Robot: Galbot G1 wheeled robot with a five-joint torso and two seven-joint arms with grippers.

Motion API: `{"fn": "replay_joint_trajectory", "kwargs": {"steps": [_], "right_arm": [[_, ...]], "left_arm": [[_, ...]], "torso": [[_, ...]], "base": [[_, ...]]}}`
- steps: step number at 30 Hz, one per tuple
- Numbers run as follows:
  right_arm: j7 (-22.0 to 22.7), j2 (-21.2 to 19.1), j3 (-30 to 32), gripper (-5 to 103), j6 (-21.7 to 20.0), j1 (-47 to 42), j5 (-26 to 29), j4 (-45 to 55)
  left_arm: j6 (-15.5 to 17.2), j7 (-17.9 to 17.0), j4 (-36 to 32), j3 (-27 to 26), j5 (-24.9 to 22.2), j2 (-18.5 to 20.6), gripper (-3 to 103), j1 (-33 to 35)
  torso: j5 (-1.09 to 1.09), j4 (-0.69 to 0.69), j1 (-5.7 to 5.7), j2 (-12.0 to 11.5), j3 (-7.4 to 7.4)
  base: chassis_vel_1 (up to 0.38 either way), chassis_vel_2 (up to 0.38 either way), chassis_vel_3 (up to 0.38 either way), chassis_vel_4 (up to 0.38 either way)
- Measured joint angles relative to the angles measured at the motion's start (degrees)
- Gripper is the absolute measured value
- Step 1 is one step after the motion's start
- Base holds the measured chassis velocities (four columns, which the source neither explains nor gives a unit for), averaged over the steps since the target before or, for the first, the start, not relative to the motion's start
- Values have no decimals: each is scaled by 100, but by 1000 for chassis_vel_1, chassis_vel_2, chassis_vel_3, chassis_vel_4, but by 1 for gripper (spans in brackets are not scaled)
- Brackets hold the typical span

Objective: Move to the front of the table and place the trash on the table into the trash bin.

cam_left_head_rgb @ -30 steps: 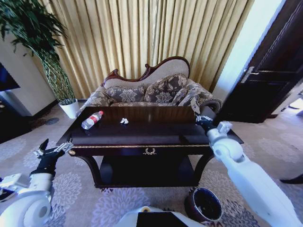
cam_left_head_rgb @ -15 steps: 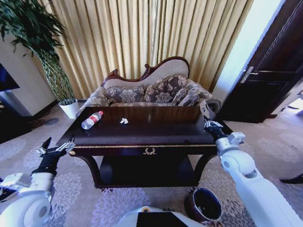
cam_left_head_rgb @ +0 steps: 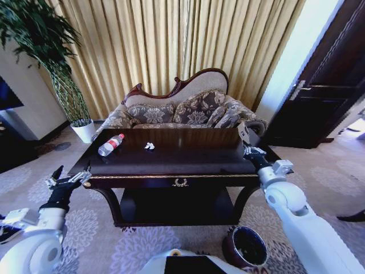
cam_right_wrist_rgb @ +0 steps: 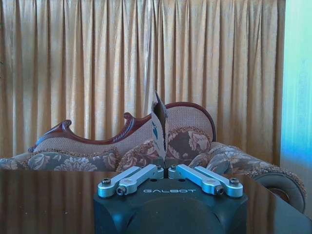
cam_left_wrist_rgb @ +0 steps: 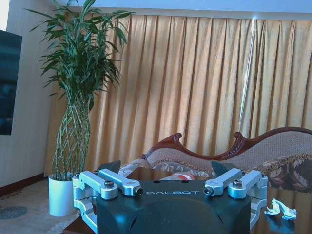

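Observation:
The dark glossy table [cam_left_head_rgb: 171,177] with gold trim stands right in front of me. On its left part lies a clear plastic bottle [cam_left_head_rgb: 111,144] with a red cap and label. A white crumpled scrap [cam_left_head_rgb: 149,146] [cam_left_wrist_rgb: 280,208] rests near it. My right gripper [cam_left_head_rgb: 247,144] [cam_right_wrist_rgb: 165,166] hovers over the table's right end, shut on a small pale carton [cam_left_head_rgb: 244,133] [cam_right_wrist_rgb: 160,122] that stands up from its fingers. My left gripper [cam_left_head_rgb: 68,180] [cam_left_wrist_rgb: 165,168] is open, held low just off the table's left front corner. The round dark trash bin [cam_left_head_rgb: 246,246] sits on the carpet at the lower right.
A patterned sofa [cam_left_head_rgb: 182,111] with a carved wood back stands behind the table, before gold curtains. A tall plant in a white pot [cam_left_head_rgb: 85,130] is at the back left. At the right is a dark door [cam_left_head_rgb: 325,85]. Patterned carpet surrounds the table.
My right gripper has moved right and a little toward me along the table's right end, carrying the carton. The left arm has barely moved.

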Motion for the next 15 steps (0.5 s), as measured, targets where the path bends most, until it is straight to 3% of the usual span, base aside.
{"fn": "replay_joint_trajectory", "kwargs": {"steps": [15], "right_arm": [[120,47,-20,0,9,-13,4,-39]], "left_arm": [[6,56,-26,-16,7,-21,100,34]], "torso": [[0,-1,0,0,0]], "base": [[42,-32,-32,35]]}}
